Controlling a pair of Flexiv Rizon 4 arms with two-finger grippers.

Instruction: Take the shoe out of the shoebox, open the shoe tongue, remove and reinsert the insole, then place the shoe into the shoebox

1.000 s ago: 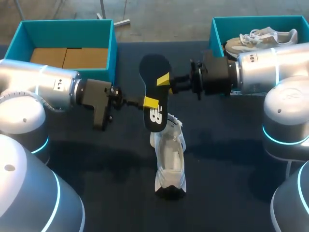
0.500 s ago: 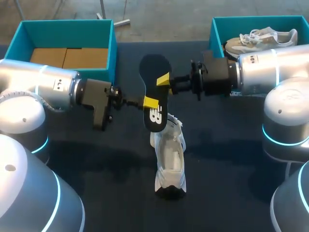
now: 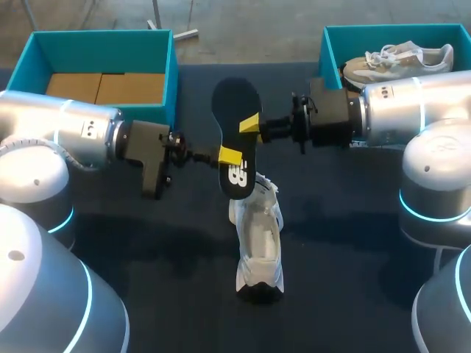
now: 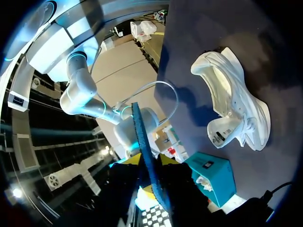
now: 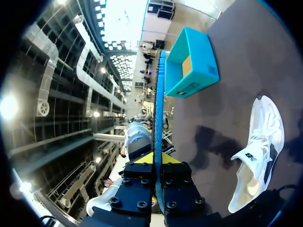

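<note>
Dark table [image 3: 331, 257] fills the head view, with a teal shoebox at each far corner. The left shoebox [image 3: 168, 73] holds only flat brown cardboard [image 3: 103, 87]. The right shoebox [image 3: 390, 29] holds a beige sneaker [image 3: 401, 59] lying on its side, laces showing.

Between the boxes, a black insole [image 3: 237, 140] hangs in the air, broad face to the head camera, over the toe end of a white shoe [image 3: 257, 235] that stands upright on the table. The left gripper [image 3: 229, 156] pinches the insole near its middle, and the right gripper [image 3: 249, 123] pinches it just farther up from the other side.

Each wrist view shows the insole edge-on, as a thin blue-black strip running out between that arm's yellow tips. In the right wrist view both fingers press flat on it. In the left wrist view the fingers are dark, but they seem closed on it too.

The insole bears a white printed logo, visible only from the head. The left wrist view alone shows a small printed tag on the white shoe's tongue, too small to make out.
</note>
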